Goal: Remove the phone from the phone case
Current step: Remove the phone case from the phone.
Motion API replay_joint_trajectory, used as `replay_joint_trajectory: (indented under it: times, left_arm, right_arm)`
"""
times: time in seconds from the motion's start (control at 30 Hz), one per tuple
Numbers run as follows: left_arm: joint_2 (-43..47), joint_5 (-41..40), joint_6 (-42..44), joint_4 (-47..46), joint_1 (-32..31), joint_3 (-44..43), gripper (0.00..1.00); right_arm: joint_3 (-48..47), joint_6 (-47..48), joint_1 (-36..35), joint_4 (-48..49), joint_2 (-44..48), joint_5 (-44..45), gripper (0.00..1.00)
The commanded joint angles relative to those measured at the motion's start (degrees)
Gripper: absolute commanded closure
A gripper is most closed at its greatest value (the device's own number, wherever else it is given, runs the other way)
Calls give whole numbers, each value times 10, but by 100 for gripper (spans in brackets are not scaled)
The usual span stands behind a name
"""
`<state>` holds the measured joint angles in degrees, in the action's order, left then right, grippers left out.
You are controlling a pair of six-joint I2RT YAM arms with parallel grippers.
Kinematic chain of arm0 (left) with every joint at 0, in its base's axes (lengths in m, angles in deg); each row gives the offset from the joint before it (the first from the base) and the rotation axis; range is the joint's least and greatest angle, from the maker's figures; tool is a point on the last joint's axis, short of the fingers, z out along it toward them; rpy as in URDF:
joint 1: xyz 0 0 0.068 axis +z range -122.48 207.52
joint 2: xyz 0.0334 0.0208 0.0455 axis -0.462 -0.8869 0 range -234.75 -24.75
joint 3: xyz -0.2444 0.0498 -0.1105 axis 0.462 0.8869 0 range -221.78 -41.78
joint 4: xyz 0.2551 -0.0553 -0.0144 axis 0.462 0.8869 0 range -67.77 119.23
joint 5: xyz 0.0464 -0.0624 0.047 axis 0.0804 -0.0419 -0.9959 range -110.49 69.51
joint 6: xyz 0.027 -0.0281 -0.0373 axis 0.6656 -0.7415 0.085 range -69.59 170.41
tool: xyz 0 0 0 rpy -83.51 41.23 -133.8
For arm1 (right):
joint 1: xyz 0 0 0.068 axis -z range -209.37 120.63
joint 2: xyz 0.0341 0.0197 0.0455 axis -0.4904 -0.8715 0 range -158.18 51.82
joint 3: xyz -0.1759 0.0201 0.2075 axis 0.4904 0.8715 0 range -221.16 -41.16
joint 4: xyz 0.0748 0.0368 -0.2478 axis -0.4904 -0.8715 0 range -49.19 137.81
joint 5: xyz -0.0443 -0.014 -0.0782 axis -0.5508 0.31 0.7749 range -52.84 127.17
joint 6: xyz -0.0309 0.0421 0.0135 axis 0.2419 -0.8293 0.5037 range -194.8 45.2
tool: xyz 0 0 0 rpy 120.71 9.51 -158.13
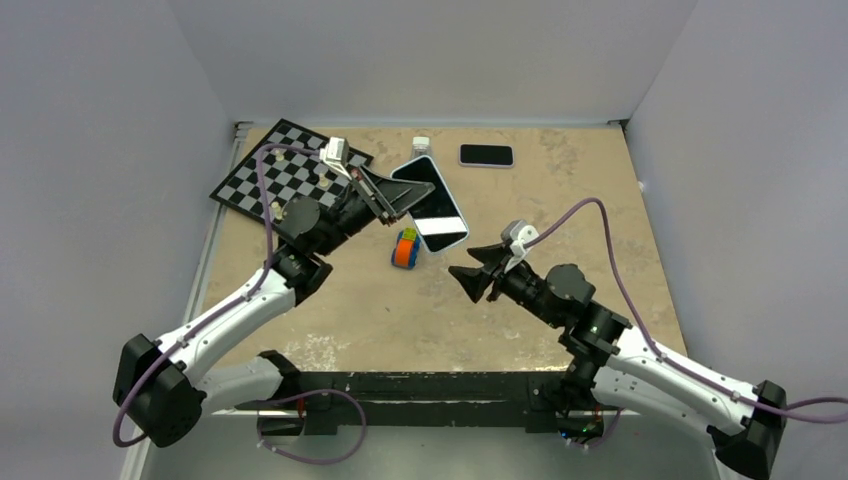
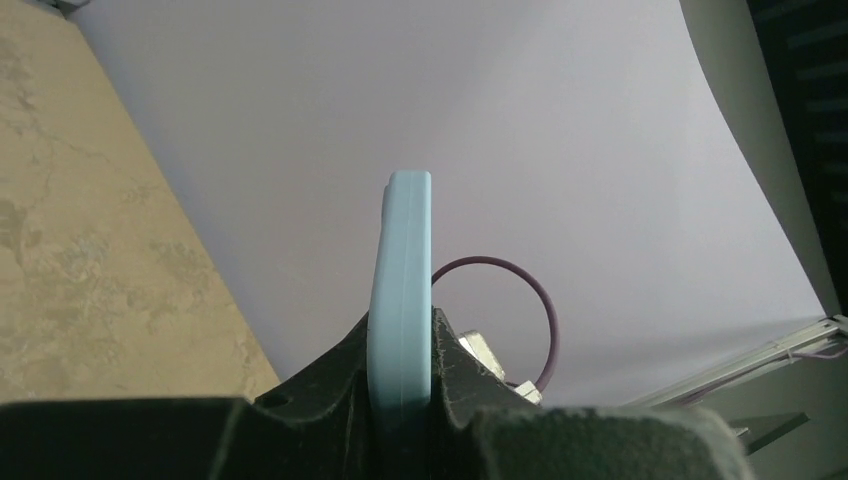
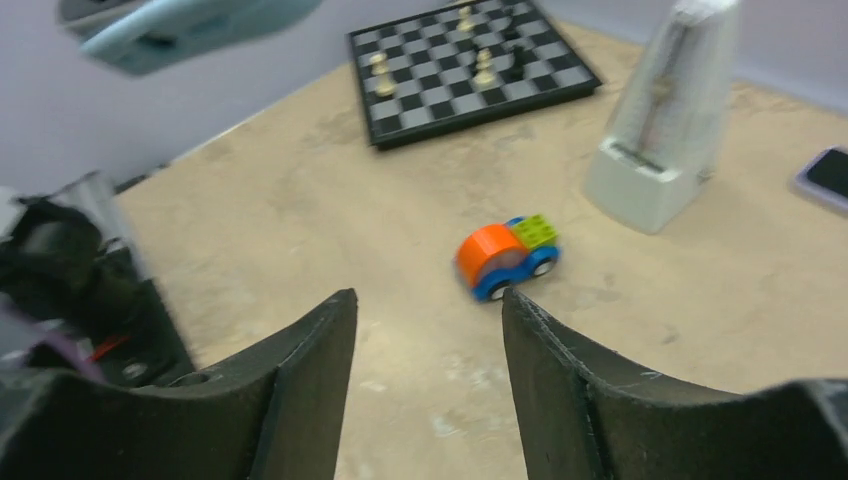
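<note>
Right hand (image 3: 430, 305) spread, empty | left hand (image 1: 405, 195) pinching one blue phone case (image 2: 402, 290), phone (image 1: 435, 200) inside | table (image 1: 560, 220): one loose phone (image 1: 486, 155), one toy car (image 1: 405, 248), one chessboard (image 1: 280, 175), one metronome (image 3: 665, 120)

Left arm (image 1: 225, 325) and right arm (image 1: 665, 365) are showing white shells with black joints. A purple cable (image 1: 592, 201) is trailing along each. Left tool (image 1: 410, 195) and right tool (image 1: 475, 265) are showing black, grainy fingers (image 3: 300, 390).

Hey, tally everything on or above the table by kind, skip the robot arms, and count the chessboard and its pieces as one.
Phones: 2, the phone in blue case and the dark phone
Toy car: 1
Chessboard: 1
Metronome: 1
Total: 5
</note>
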<state>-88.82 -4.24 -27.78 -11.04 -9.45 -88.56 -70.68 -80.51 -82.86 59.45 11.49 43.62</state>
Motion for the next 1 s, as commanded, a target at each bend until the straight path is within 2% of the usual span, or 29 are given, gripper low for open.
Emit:
replay_joint_trajectory:
  times: [0.0,0.1,0.17,0.27,0.37,0.47,0.67,0.97]
  left_arm:
    - [9,32,61,-68,23,-26,100]
    - [-21,80,39,-114,32,-38,100]
    - [-37,108,31,-131,39,-48,100]
    - [-40,140,40,-126,44,-60,100]
    - [-37,167,57,-105,45,-73,100]
    - [-37,196,65,-99,46,-80,100]
    - [-39,246,82,-68,50,-100,100]
    - [-37,284,108,-26,56,-118,100]
  right_arm:
    - [-33,-161,37,-104,20,-154,41]
    - [-72,-221,113,-106,-16,-330,47]
    - [-102,-230,141,-94,-29,-399,48]
    - [-138,-235,170,-92,-36,-433,41]
    - [-165,-245,216,-93,-64,-480,40]
    - [-159,-252,240,-49,-78,-522,38]
    - [-170,-220,241,-33,-87,-575,45]
    - [-173,-232,241,6,-89,-620,45]
